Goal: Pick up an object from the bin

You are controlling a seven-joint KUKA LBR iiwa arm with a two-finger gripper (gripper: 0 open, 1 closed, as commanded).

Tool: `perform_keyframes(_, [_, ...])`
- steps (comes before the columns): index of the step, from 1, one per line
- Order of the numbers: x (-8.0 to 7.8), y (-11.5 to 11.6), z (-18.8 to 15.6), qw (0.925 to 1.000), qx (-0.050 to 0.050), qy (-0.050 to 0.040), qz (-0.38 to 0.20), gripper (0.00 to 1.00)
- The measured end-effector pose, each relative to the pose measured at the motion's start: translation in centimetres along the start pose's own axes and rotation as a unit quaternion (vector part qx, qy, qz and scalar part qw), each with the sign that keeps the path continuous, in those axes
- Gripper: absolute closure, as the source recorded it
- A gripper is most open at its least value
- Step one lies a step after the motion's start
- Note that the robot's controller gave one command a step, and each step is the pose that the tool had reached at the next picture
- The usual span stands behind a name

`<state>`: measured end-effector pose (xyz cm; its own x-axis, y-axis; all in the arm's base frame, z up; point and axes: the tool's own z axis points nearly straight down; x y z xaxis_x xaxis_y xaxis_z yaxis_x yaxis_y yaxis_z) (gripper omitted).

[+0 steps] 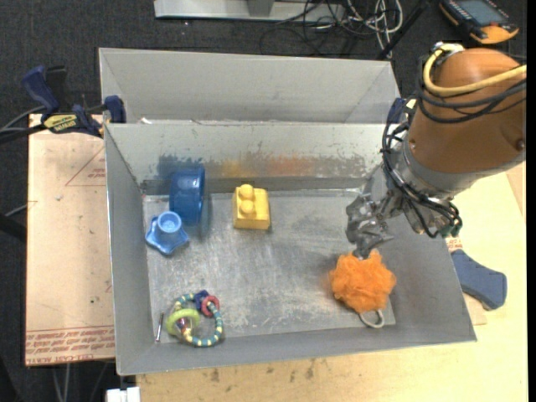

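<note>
Item: orange puff (pixel 363 281), a shaggy ball of mesh or yarn, lying at about 4 o'clock in the bin (pixel 251 153), near the right wall. A pale cord loop (pixel 373 317) stuck out from its 6 o'clock side.

Claw (pixel 367 243): hung directly at the puff's 12 o'clock edge, touching it or just above it. Whether it was open or closed could not be told.

Handling, as judged: very light, soft and springy, not fragile and not slippery. It would squash under a grip, so a deep hold through the middle of the ball looked safest. A pinch on outer strands might pull loose. The loop appeared too thin and flat to take.

Other contents, well apart from it: yellow block (pixel 251 208) at 11 o'clock; blue cup (pixel 187 195) and small blue piece (pixel 167 231) at 9 to 10 o'clock; beaded ring toy (pixel 195 318) at 7 o'clock.
</note>
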<state>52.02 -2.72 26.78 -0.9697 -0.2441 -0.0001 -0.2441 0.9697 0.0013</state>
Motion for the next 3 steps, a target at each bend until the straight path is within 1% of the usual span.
perform_keyframes(1, [-0.6,0.3,-3.7,0.9999,0.002,-0.0047,-0.010,1.00])
perform_keyframes(2, [-0.2,-1.9,6.1,0.9874,0.001,-0.0014,-0.158,0.00])
perform_keyframes(3, [-0.1,-3.0,10.7,0.9736,0.001,-0.0011,-0.228,0.00])
